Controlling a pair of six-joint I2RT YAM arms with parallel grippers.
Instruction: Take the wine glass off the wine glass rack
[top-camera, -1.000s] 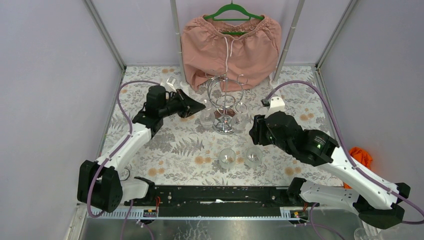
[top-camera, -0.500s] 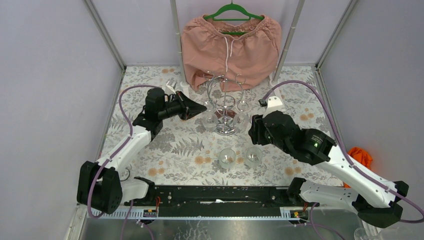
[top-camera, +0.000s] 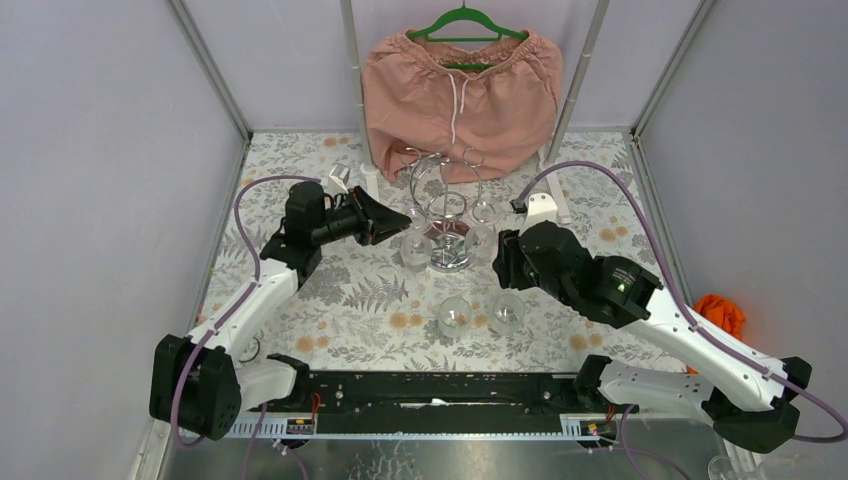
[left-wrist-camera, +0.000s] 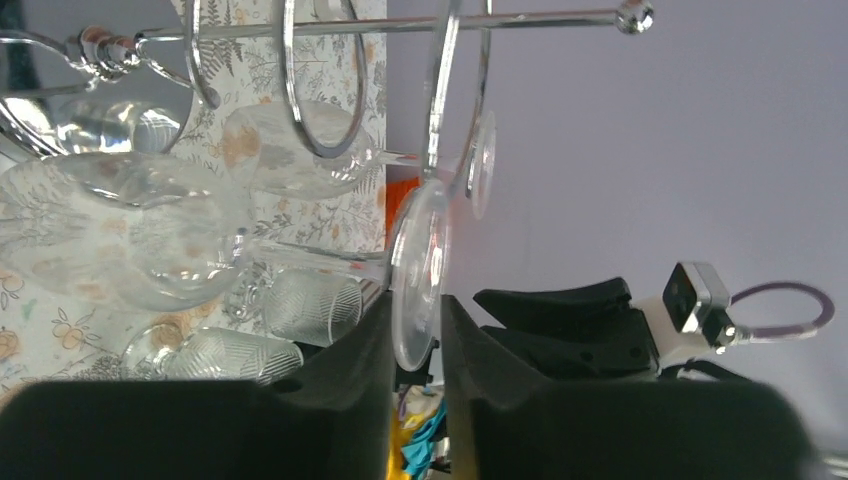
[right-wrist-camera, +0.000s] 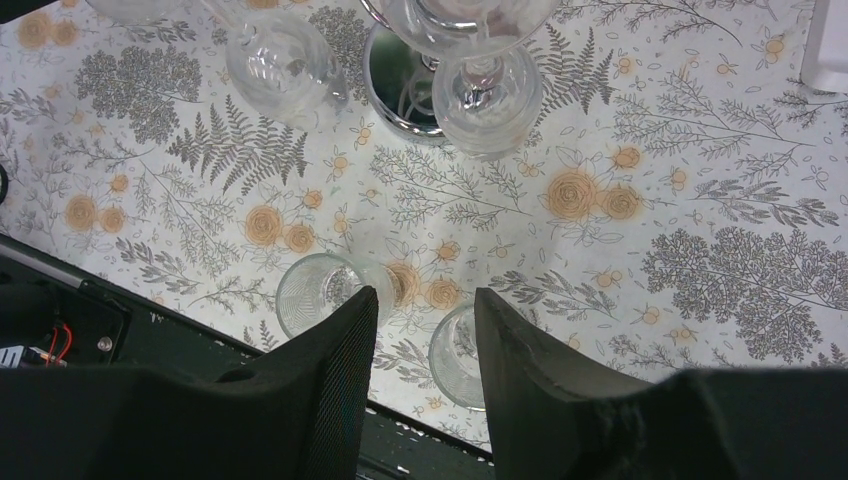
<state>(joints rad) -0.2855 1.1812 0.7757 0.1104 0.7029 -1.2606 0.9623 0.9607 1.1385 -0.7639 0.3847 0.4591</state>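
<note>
Overhead, the rack (top-camera: 449, 256) stands mid-desk (top-camera: 340, 290). The wine glass (top-camera: 416, 246) hangs bowl-down on the rack's left side, with the left pincer (top-camera: 403, 217) pointed in at it, and the right pincer (top-camera: 497, 260) sits near the rack's other side. From the left wrist, the glass's round foot (left-wrist-camera: 418, 268) lies between the two fingers (left-wrist-camera: 340, 380) with only a narrow gap; whether they actually press it I cannot tell. The glass looks thin, light, slick and brittle, so it is probably best held gently at the foot or stem (left-wrist-camera: 300, 258) and slid out along the wire. From the right wrist, that pincer's fingers are apart on nothing, above two tumblers (right-wrist-camera: 315, 290).
</note>
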